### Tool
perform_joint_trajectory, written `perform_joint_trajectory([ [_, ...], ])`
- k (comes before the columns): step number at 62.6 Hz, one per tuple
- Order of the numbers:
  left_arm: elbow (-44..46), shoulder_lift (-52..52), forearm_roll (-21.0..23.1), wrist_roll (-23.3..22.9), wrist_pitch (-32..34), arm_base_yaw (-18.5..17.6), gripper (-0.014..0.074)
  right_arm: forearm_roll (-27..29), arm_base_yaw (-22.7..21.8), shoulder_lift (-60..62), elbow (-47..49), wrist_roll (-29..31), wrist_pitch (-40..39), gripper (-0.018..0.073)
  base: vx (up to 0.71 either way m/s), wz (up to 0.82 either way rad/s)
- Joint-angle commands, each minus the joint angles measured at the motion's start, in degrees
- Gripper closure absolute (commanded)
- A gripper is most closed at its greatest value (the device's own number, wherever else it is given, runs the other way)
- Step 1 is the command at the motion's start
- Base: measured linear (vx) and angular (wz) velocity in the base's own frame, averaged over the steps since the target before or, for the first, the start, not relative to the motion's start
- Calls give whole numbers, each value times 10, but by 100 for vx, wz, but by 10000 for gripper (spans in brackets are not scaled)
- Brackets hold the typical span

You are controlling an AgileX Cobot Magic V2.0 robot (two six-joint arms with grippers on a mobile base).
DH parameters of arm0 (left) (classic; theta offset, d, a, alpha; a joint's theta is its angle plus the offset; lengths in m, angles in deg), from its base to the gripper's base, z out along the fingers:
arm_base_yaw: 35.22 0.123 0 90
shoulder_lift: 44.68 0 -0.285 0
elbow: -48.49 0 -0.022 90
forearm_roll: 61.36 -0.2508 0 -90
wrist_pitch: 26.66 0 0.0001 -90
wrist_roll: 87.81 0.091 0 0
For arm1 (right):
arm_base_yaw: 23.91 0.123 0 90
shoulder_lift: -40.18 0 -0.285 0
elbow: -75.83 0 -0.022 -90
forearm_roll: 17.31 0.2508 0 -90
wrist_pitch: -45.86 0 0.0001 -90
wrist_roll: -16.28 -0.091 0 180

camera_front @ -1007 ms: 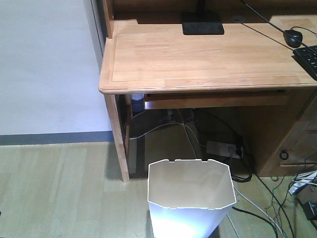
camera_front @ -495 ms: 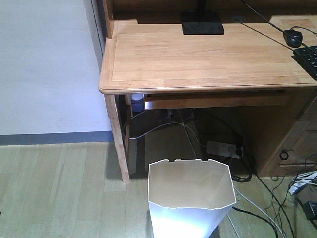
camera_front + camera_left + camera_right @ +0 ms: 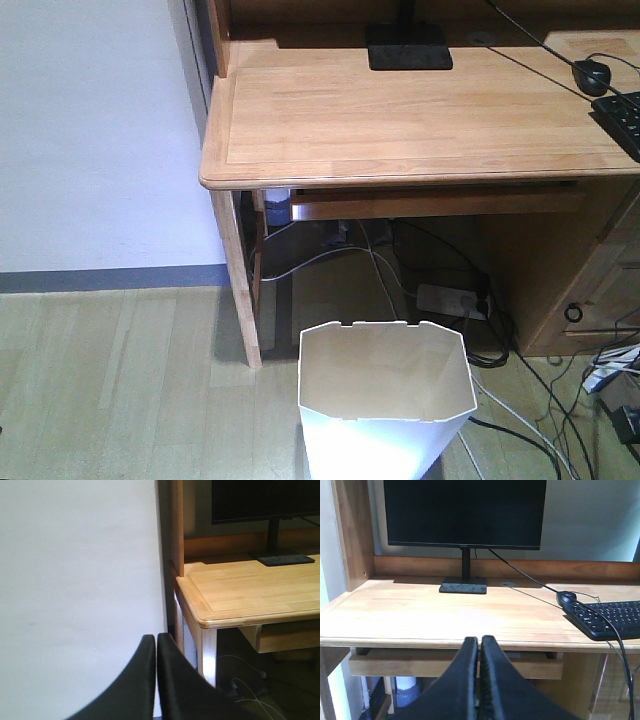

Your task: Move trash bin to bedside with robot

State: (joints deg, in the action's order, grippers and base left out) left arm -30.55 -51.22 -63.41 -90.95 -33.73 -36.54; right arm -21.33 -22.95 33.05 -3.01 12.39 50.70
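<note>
The white trash bin (image 3: 385,400) stands on the wooden floor in front of the desk, at the bottom of the front view, its angular notched rim and cream inside showing. No arm shows in the front view. My left gripper (image 3: 156,638) is shut and empty, facing the white wall beside the desk's left corner. My right gripper (image 3: 480,640) is shut and empty, held level with the desk's front edge. The bin is out of both wrist views. The bedside is out of view.
A light wooden desk (image 3: 400,110) stands ahead with a monitor (image 3: 465,512), mouse (image 3: 591,74) and keyboard (image 3: 622,118) on it. A power strip (image 3: 450,298) and loose cables lie under the desk and at the right. A white wall (image 3: 95,130) is at the left.
The front view has not shifted; the bin and desk keep their places.
</note>
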Motion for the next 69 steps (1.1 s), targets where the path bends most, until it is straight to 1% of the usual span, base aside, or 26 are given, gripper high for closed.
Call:
perform_joint_trajectory([
  [1,14,3,1,-2,42,0,603,-8,0,7,-11,2,-52,568,0,0],
  [9,14,3,1,-2,42,0,603,-8,0,7,-10,5,-61,568,0,0],
  [20,14,3,1,-2,42,0,603,2,0,7,-3,11,-137,568,0,0],
  [28,14,3,1,-2,42,0,603,2,0,-12,26,11,-141,568,0,0],
  [35,14,3,1,-2,42,0,603,2,0,-64,65,11,-138,568,0,0],
  [52,14,3,1,-2,42,0,603,1,0,-262,165,11,-128,568,0,0],
  [69,14,3,1,-2,42,0,603,2,0,-360,176,11,-128,568,0,0],
])
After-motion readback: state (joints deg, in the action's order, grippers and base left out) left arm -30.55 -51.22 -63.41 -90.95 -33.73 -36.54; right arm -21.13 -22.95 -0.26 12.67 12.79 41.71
